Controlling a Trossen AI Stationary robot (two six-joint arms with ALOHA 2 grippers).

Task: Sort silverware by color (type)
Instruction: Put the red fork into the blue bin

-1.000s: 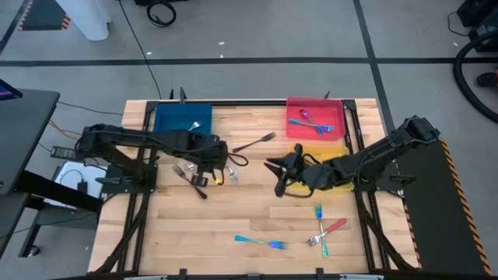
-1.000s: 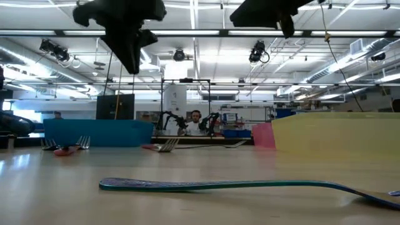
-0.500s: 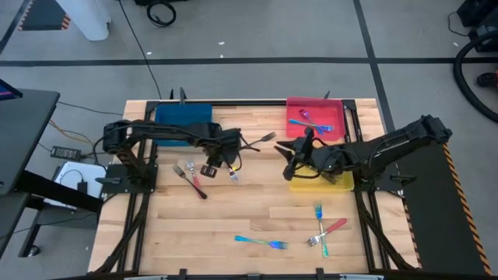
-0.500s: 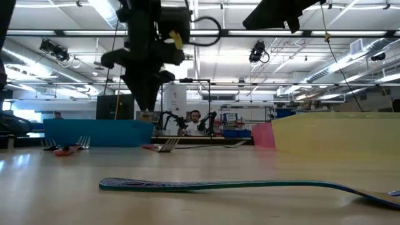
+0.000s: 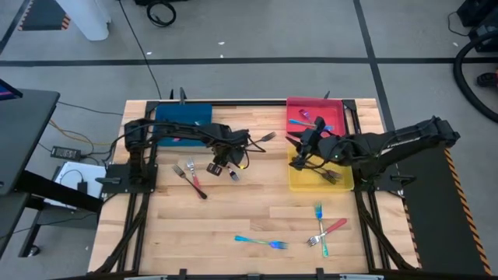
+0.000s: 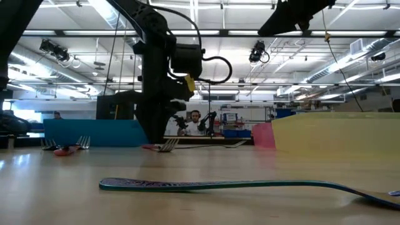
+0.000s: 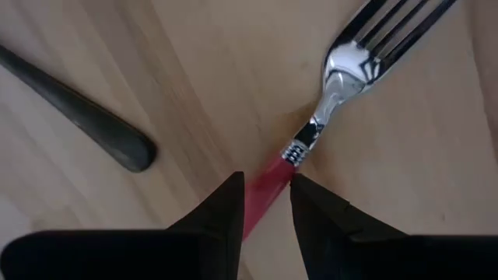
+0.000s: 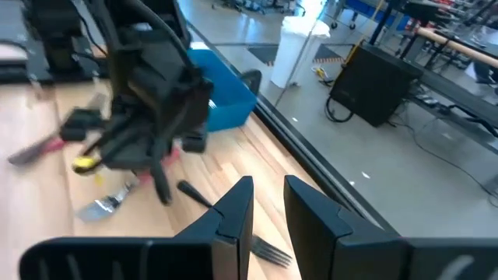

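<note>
A red-handled fork (image 7: pixel 329 106) lies flat on the wood just left of the table's middle (image 5: pixel 234 177). My left gripper (image 7: pixel 268 180) points straight down over it (image 5: pixel 228 166), open, one finger on each side of the red handle just behind the silver neck. Whether the fingers touch the handle cannot be told. A dark grey fork (image 7: pixel 85 117) lies beside it. My right gripper (image 8: pixel 268 187) hovers open and empty above the yellow tray's far left corner (image 5: pixel 298 150).
At the far edge stand a blue tray (image 5: pixel 183 117) and a red tray (image 5: pixel 336 117) holding two forks. A dark fork lies in the yellow tray (image 5: pixel 342 185). Other forks lie at the left (image 5: pixel 191 179) and near the front edge (image 5: pixel 261 243), (image 5: pixel 323 229).
My left gripper has come down and toward the table's right edge, rolling at the wrist, and now stands low over the red-handled fork. My right gripper has gone from the table's middle toward the far edge and a little up, to the yellow tray's far left corner.
</note>
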